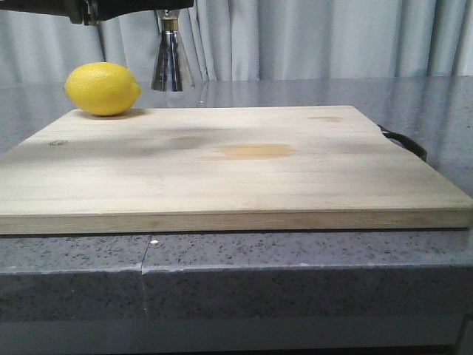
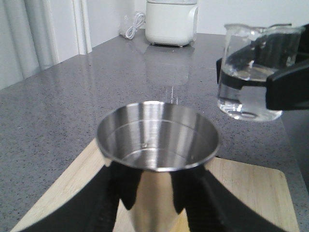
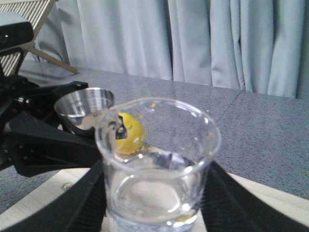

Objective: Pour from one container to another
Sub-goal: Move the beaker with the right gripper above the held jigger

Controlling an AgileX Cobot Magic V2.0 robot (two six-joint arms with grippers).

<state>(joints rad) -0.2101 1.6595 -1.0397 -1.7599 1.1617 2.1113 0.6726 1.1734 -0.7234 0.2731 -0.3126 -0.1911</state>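
Note:
The steel jigger (image 2: 157, 140) stands upright between the fingers of my left gripper (image 2: 153, 207), which is shut on its lower body, open cup upward and above the wooden cutting board (image 2: 251, 191). In the front view only the jigger's lower cone (image 1: 171, 63) with its gold band shows, under the black left arm (image 1: 133, 9). My right gripper (image 3: 157, 203) is shut on a clear glass beaker (image 3: 157, 164) that is partly full of clear liquid. The beaker (image 2: 248, 72) is held upright, beside the jigger (image 3: 84, 104) and apart from it.
A yellow lemon (image 1: 102, 89) lies on the far left corner of the cutting board (image 1: 229, 170), which has a black handle (image 1: 405, 142) on its right side. A white appliance (image 2: 171, 21) with a cable (image 2: 133, 26) stands on the grey counter. Curtains hang behind.

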